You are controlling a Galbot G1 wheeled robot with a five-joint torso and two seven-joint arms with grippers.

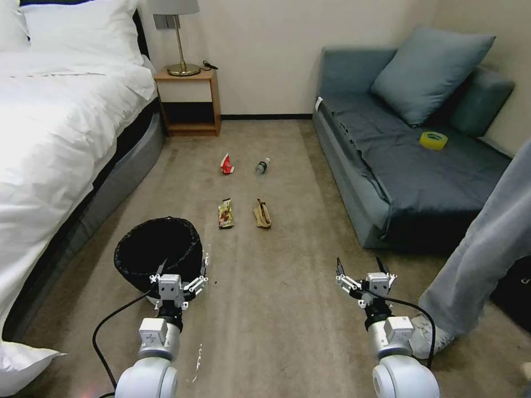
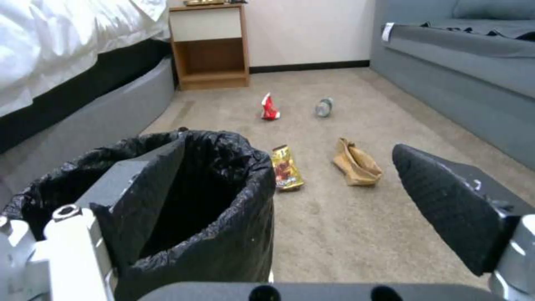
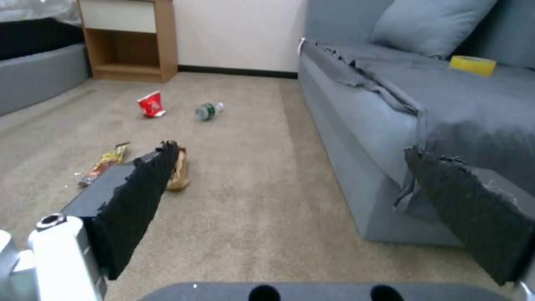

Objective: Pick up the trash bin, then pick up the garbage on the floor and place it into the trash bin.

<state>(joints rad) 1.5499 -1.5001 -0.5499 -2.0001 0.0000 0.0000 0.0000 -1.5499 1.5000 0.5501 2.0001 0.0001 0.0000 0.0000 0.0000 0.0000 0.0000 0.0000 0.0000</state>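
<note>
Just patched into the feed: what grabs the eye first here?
The trash bin, black-lined, stands on the carpet near the bed, with the open left gripper close to its near side. Ahead on the floor lies litter in two rows: red-white snack packet and small bottle, then candy wrapper and tan paper wrapper. The right gripper hovers open near the sofa.

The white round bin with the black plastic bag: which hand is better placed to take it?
Probably the left hand: open, already close to the bin's near side. The right hand, also open, hovers over bare carpet.
</note>
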